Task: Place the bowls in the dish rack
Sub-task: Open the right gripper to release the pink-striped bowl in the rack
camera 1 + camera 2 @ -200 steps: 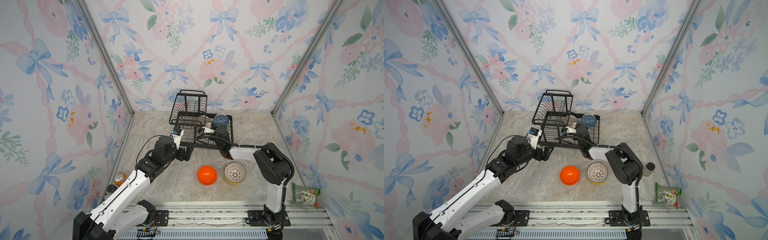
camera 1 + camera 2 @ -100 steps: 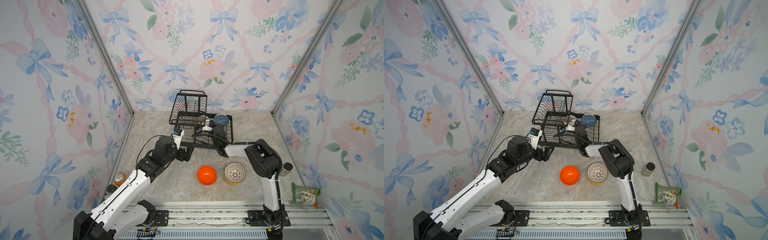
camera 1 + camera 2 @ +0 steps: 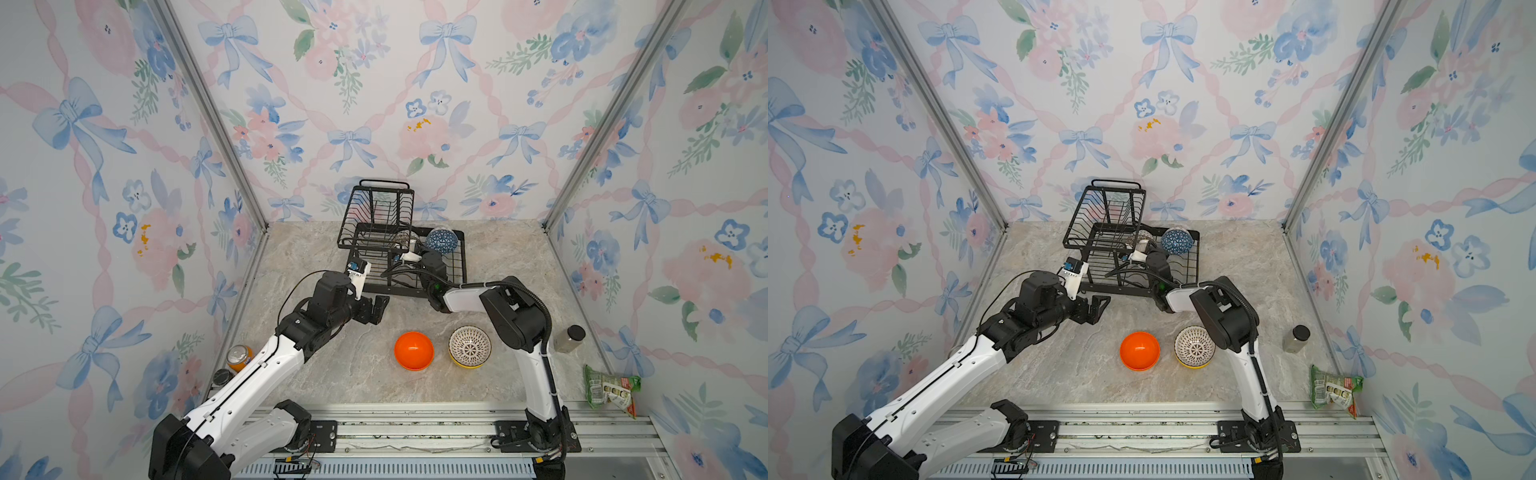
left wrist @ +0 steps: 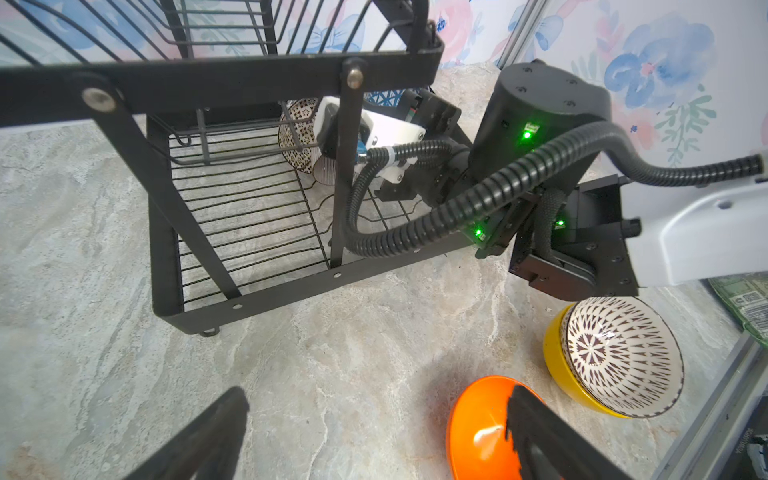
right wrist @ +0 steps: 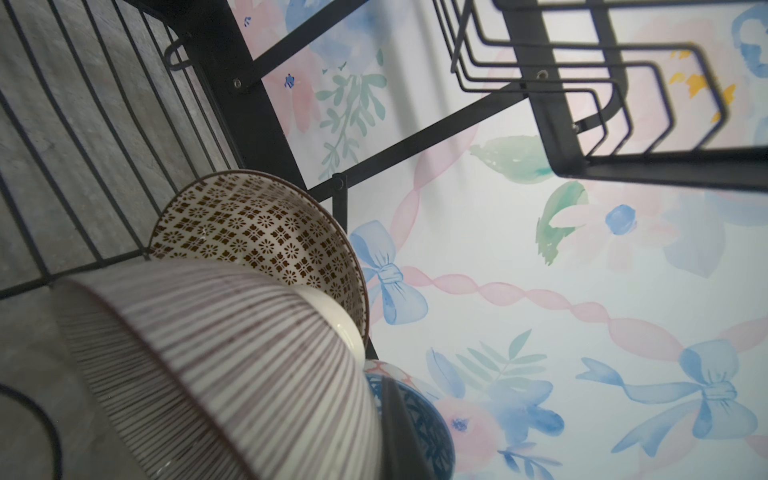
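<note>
Floral wallpaper with blue bows and pink ribbons closes in three sides of a grey marbled surface. Biggest on it is the black wire dish rack, which stands just beyond the left fingers and surrounds the right fingers, which reach into its lower tray under the raised basket. The left fingers are spread wide and hold nothing, hovering over the surface just off the rack's front edge. The right fingers are pressed nearly together, pinching the wall of the pink-striped bowl, which is tipped on its side low over the tray wires. Just past that bowl from the right fingers, the white bowl with dark lattice stands on edge in the same tray. The blue geometric bowl sits close beside those fingers at the tray's far corner. Three bowls are outside the rack. The orange bowl rests upright on the surface, partly behind one left finger in the left wrist view. Next to it, farther from the left fingers, the black-and-white patterned bowl is nested in the yellow bowl. Well apart from both pairs of fingers are a green snack packet, a dark-capped bottle and an orange drink can.
</note>
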Controlling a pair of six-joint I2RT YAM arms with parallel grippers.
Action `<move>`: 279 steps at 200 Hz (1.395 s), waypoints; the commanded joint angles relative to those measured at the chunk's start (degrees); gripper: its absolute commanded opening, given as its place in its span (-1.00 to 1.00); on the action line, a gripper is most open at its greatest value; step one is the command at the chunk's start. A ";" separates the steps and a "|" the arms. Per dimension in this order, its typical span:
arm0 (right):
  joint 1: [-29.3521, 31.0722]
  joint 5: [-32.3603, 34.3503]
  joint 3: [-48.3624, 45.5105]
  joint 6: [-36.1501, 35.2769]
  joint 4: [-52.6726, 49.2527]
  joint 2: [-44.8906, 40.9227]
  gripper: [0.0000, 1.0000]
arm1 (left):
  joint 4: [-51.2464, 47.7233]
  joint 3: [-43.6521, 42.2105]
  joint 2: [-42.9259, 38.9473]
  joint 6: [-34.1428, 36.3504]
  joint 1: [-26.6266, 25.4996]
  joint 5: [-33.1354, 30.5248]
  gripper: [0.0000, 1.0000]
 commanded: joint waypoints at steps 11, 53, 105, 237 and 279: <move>1.19 0.08 3.24 2.28 3.97 2.01 -1.00 | -0.79 1.17 0.40 0.61 0.64 1.17 0.96; 1.65 0.01 3.03 3.36 4.19 3.25 -1.00 | -0.75 0.78 0.23 0.72 0.81 1.41 0.96; 1.47 -1.11 -0.04 5.45 4.27 1.82 -1.00 | -0.75 0.07 -0.23 0.63 0.91 1.51 0.96; 1.42 -0.52 -1.63 6.66 0.37 -1.11 -0.74 | -0.77 -1.99 -2.75 -0.16 1.08 1.87 0.96; 1.12 -1.39 -2.03 7.51 -1.44 -2.87 -0.52 | -0.75 -2.29 -3.29 -0.34 1.08 2.10 0.96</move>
